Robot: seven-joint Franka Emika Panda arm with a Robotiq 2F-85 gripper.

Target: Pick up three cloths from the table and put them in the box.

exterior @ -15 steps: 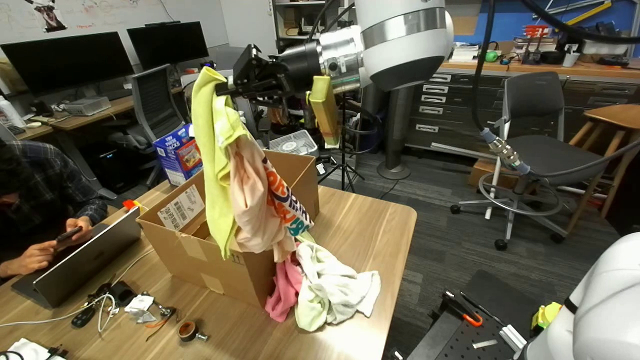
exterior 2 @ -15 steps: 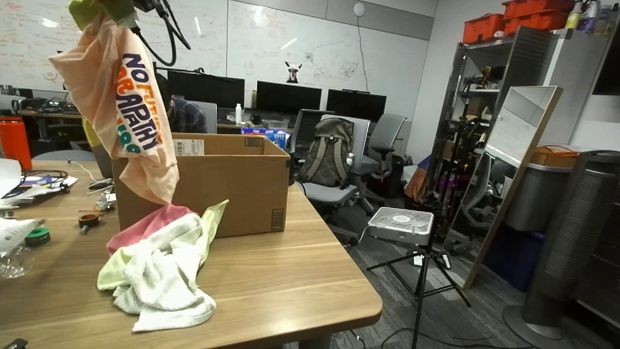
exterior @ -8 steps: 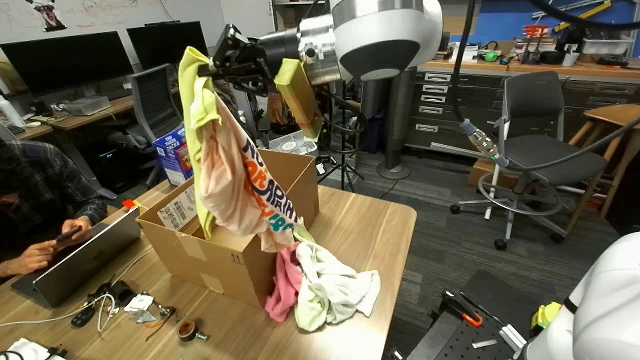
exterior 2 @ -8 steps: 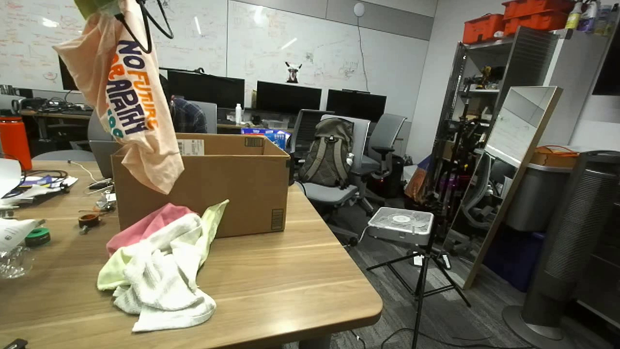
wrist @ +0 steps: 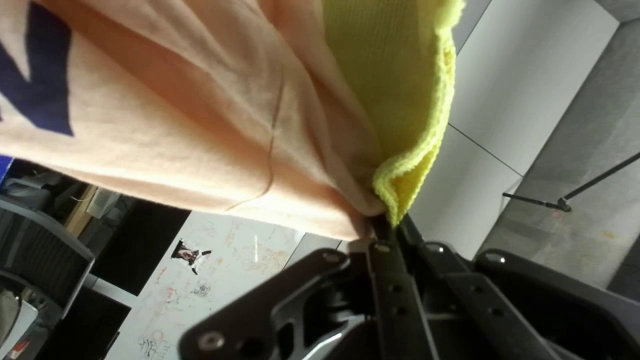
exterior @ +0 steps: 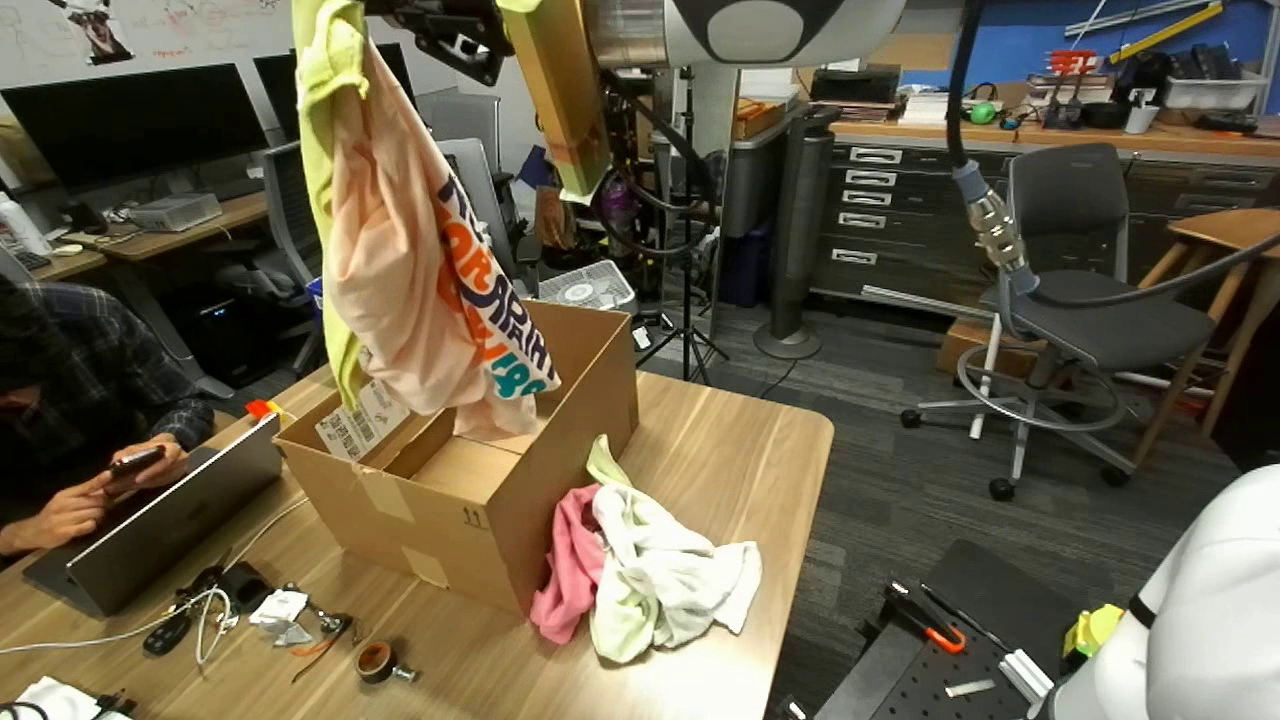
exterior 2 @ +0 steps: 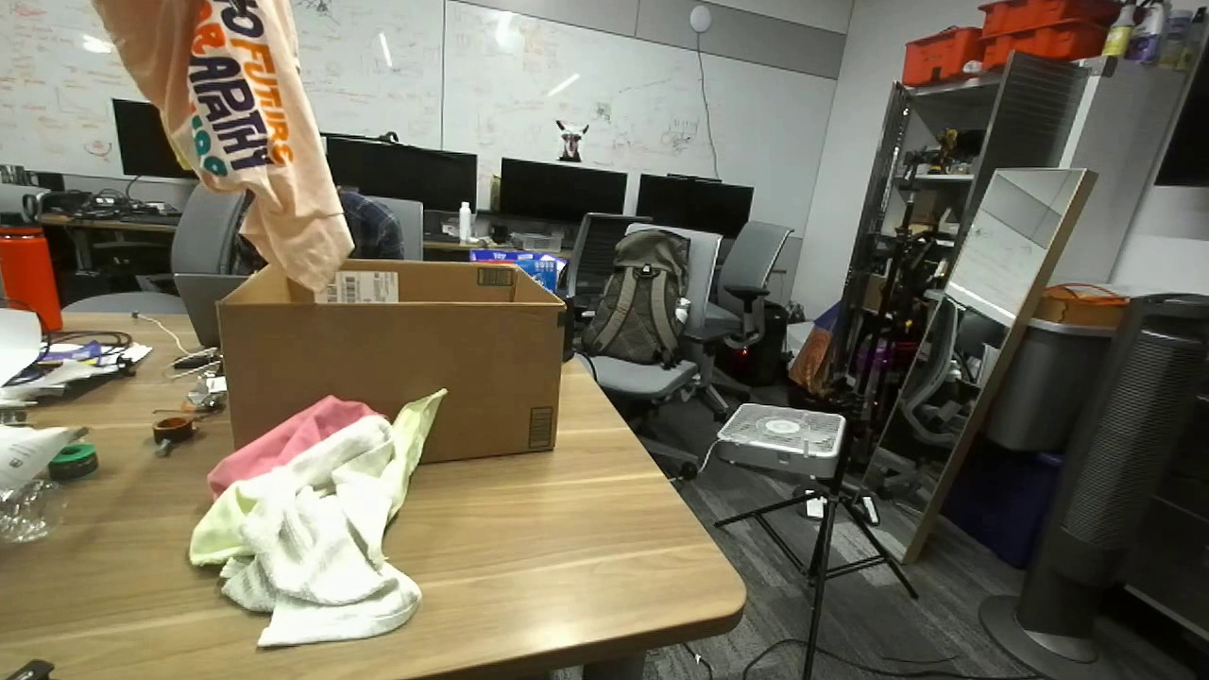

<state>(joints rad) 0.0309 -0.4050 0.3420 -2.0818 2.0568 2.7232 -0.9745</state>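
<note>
Gripper: jaws pinching yellow-green cloth by its hem; printed peach cloth bunches at same spot, prob. caught too. Key rel.: both hang below jaws, long axis near vert., slight slant; in both exterior views peach hem overlaps mouth of cardboard box. Hem ht. vs. rim: can't tell. Est. next: lower straight, then release; risk = yellow-green corner snagging rim.

Pink cloth, white cloth & pale-green cloth (can't tell if separate from white) heaped on table just beside box; est. early in task, more trips req'd. Laptop & small roll also on table, laptop on opp. side of box from heap. Rm.: seated person, whiteboard, backpack on chair beyond.
</note>
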